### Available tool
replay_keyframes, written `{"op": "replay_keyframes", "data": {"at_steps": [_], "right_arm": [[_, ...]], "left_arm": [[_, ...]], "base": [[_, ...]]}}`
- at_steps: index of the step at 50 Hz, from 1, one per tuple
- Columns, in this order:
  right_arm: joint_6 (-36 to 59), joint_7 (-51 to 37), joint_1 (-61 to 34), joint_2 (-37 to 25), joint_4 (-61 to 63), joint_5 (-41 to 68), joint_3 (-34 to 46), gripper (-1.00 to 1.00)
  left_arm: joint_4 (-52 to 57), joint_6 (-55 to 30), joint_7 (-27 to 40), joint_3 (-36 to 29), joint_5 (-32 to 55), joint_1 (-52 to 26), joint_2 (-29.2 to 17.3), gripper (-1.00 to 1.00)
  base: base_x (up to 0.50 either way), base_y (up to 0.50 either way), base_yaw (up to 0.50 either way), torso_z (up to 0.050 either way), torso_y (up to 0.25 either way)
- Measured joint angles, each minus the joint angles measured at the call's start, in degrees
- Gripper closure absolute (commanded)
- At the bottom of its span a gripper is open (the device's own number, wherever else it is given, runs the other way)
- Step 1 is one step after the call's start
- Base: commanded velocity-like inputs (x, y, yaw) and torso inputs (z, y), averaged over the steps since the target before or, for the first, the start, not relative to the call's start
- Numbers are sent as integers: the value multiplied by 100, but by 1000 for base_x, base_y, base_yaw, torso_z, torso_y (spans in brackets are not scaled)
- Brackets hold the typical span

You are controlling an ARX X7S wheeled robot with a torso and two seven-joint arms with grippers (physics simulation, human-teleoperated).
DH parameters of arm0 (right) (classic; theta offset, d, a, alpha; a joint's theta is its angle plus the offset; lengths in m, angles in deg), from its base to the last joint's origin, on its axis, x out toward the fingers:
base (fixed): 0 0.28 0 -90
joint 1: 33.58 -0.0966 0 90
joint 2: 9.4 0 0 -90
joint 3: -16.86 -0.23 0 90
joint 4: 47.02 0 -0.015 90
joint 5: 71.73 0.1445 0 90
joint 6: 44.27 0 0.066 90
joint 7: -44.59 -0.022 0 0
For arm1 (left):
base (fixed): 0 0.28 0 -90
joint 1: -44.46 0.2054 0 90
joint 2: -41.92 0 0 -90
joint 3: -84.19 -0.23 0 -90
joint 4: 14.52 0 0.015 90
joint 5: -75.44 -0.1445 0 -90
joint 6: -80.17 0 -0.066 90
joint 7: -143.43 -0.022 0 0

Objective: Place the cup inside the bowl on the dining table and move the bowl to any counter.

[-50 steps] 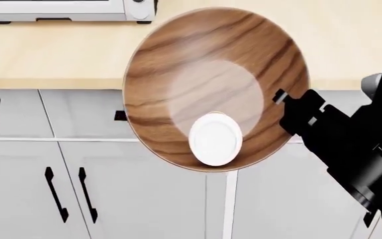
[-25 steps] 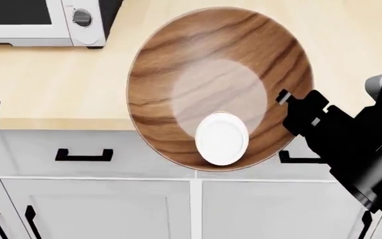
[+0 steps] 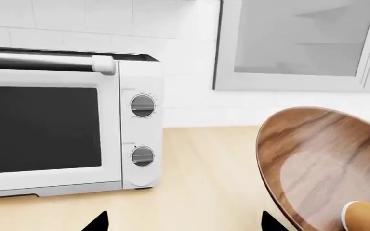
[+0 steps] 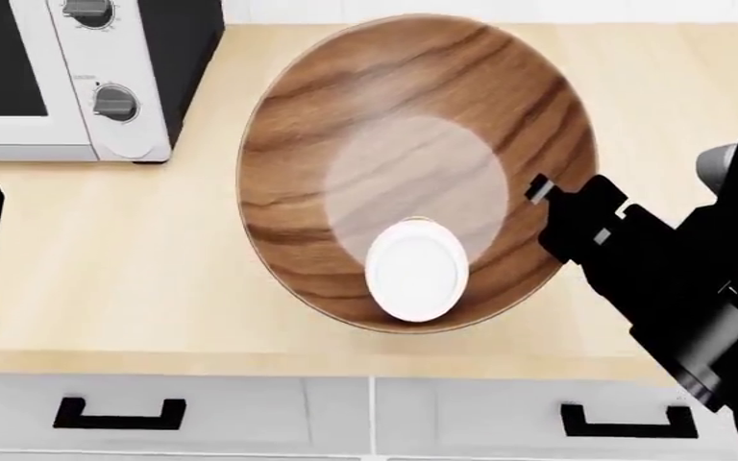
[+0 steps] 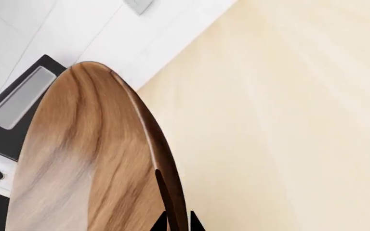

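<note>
The dark-brown wooden bowl (image 4: 414, 168) hangs tilted above the tan counter (image 4: 112, 269), held by its rim. My right gripper (image 4: 542, 192) is shut on that rim; in the right wrist view its two black fingertips (image 5: 161, 224) pinch the bowl's edge (image 5: 165, 168). The cup lies inside the bowl, its white lid (image 4: 417, 269) facing up, and its tan-orange side (image 3: 368, 216) shows in the left wrist view. My left gripper (image 3: 185, 225) is open and empty over the counter, beside the bowl (image 3: 326, 159). The dining table is out of view.
A white toaster oven (image 4: 61, 77) with two knobs stands on the counter at the back left, close in front of my left gripper (image 3: 56, 130). White tiled backsplash (image 3: 191, 57) rises behind it. Drawer fronts with black handles (image 4: 119, 413) run below the counter's front edge.
The view has advanced toward the counter: the countertop and oven slid down and nearer, and the cabinet doors dropped out of sight. The bowl stays in my right gripper with the cup inside.
</note>
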State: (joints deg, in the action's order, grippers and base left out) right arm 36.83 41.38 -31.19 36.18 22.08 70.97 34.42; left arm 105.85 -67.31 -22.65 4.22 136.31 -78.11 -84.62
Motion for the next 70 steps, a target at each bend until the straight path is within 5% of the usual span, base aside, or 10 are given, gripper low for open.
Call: {"op": "replay_keyframes", "data": {"at_steps": [18,45,68,69,70], "right_arm": [[51,-9,57,13,-18,0,-43,100],[715,110,495,621,-950,293,37,100],[951,123,649,843,-1362,280,-3,100],[951,117,648,837,-1348,281,-4,-100],[950,114,647,830,-1331,279,-9,-100]], "left_arm": [[64,32,10,107,91,141,-65,-100],[201,77,42,294,253,380,-158,-100],[284,121,-382,1286,759,1139,-687,-100],[287,123,-383,1289,763,1144,-690,-100],[288,124,-382,1287,765,1145,-691,-100]], "base": [[462,-7,0,1,2],[0,0,0,0,1],[0,0,0,0,0],[0,0,0,0,0],[0,0,0,0,0]]}}
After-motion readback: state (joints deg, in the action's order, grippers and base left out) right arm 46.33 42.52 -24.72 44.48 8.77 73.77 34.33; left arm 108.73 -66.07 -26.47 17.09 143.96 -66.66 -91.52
